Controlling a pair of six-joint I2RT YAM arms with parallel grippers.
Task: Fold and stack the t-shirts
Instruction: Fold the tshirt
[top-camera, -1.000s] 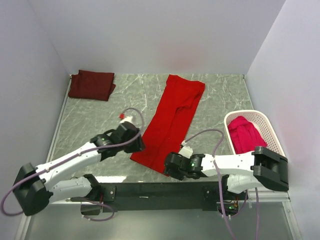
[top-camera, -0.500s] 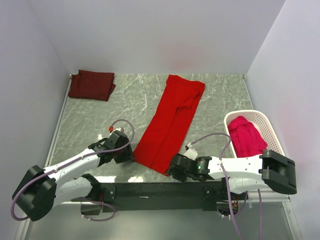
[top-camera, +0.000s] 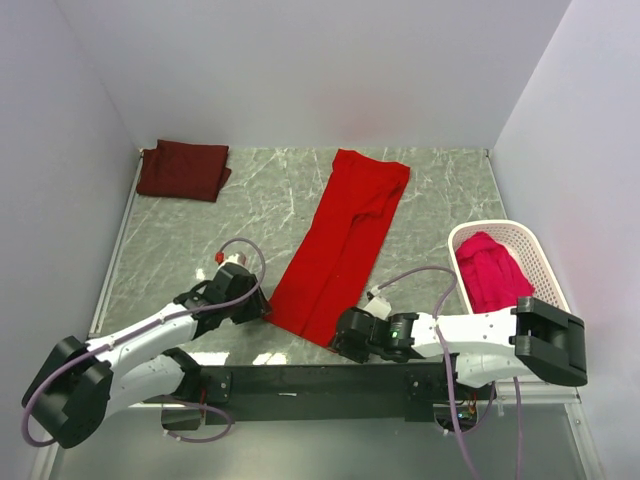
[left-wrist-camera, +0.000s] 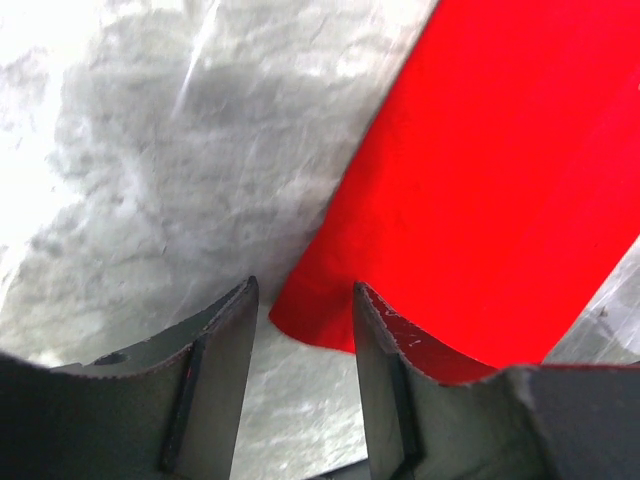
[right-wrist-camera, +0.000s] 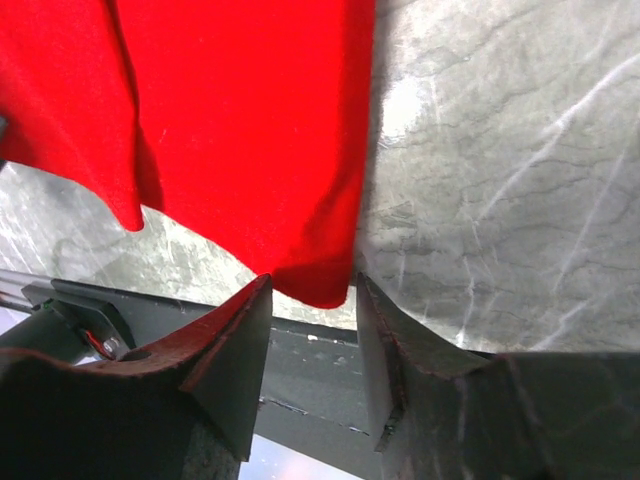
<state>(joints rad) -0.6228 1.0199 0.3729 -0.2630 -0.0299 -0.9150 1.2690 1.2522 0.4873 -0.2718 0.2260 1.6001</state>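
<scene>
White arms (top-camera: 140, 335) carry black joints (top-camera: 545, 340) and purple cables (top-camera: 415, 270).

Top view: tips of left hand (top-camera: 256, 306) & right hand (top-camera: 341, 338) too small to tell if they touch the red shirt (top-camera: 342, 240). Shirt's near-right corner is hid by the right hand. Both wrist views: most of the shirt is cut off by pic edges. Pink shirt (top-camera: 490, 270): lower part hid by the right arm. Basket's near rim is behind the right arm.
</scene>
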